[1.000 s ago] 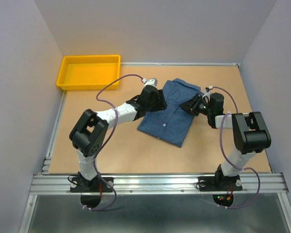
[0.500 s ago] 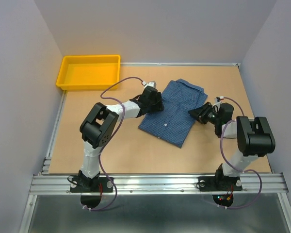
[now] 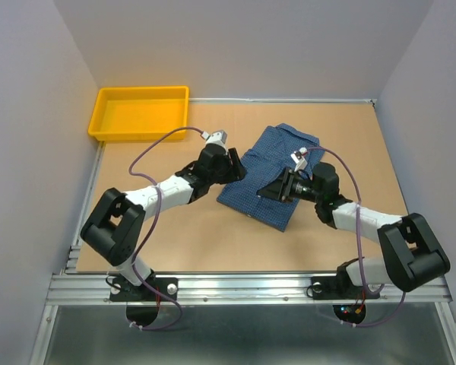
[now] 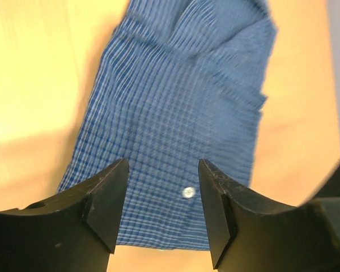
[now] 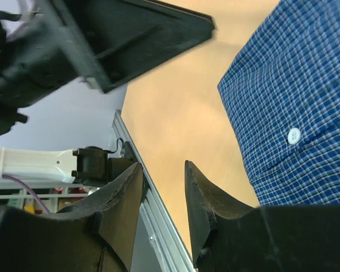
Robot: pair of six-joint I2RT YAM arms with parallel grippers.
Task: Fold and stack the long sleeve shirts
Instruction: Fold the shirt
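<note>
Surface: tan table (image 3: 175, 236), pale lilac walls (image 3: 30, 114)
Shirt (image 3: 277, 171): folded, long axis diagonal, collar far-right
Left gripper (image 4: 161, 170): jaws spread, empty
Right gripper (image 5: 163, 170): jaws apart, empty

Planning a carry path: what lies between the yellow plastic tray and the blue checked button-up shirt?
In the top view, the left gripper and its purple cable cross that stretch above bare brown tabletop; nothing else.

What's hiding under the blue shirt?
The blue shirt lies folded flat on the brown table, and bare tabletop shows all around it. The spot right beneath it is covered by the cloth, so I cannot tell what is there.
</note>
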